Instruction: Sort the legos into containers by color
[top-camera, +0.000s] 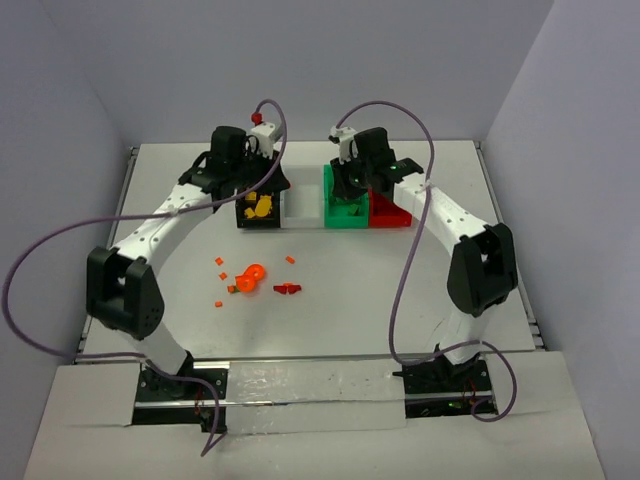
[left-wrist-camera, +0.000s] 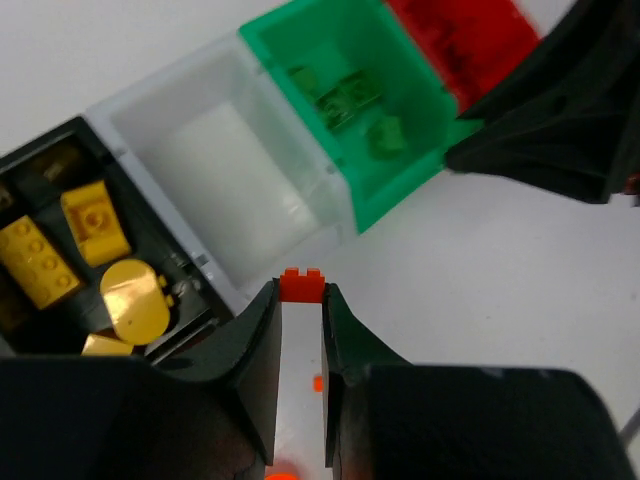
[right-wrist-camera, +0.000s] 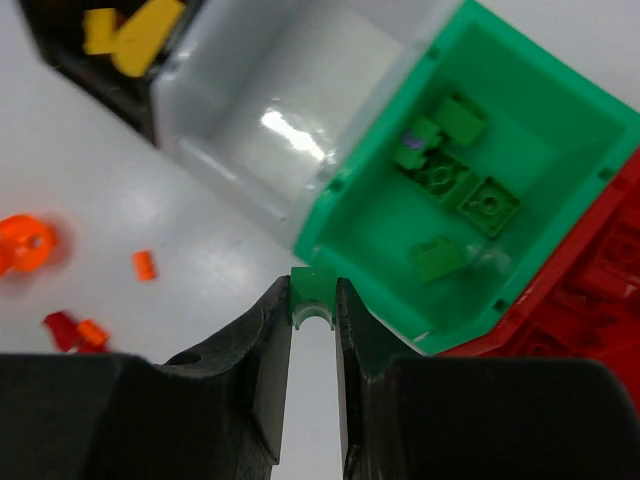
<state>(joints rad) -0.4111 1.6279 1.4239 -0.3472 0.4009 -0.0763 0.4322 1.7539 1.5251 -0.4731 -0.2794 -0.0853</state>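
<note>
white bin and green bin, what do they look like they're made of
White bin: probably smooth glossy plastic, slightly translucent; a bright glare sits on its floor. Green bin: likely the same moulded plastic, opaque, with a softer sheen on its walls.

Bright even light; soft shadows; glare inside the white bin (right-wrist-camera: 290, 135).

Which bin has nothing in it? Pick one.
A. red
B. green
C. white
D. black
C: the white bin shows only bare floor, while the black bin holds yellow pieces, the green bin holds green pieces, and the red bin holds red pieces.
</note>
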